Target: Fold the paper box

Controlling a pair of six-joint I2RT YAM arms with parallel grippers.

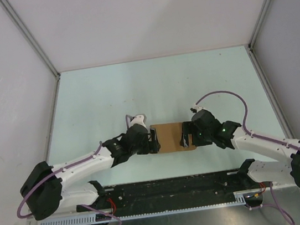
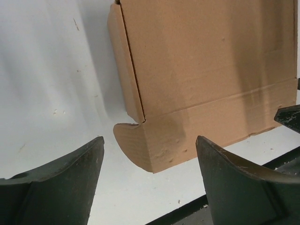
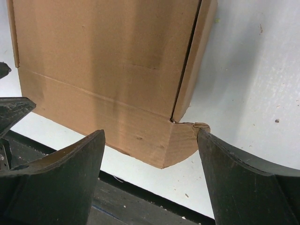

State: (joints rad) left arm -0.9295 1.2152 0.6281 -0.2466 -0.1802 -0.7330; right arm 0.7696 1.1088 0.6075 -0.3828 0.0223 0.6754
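Flanking the paper box [image 1: 170, 136] on the counter [image 1: 136, 92], top view: left hand [image 1: 155, 140] and right hand [image 1: 186, 138], both open, empty.
Left wrist: rounded corner tab [image 2: 136, 145] sits in the hand's gap.
Right wrist: likewise.
Best handling: close on both tabs evenly, raising the flap [image 2: 211, 126] along its crease [image 2: 220, 99].

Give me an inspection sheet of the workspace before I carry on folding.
Surface: pale green table.
Job's things: paper box, brown cardboard, lying on the table between the arms; rounded flaps at its near corners.
Clutter: nothing seen.
End effectors: left end effector open at the box's left end; right end effector open at its right end; neither grips.
Cables: purple cables loop along both arms.
Surroundings: white walls, metal frame posts.
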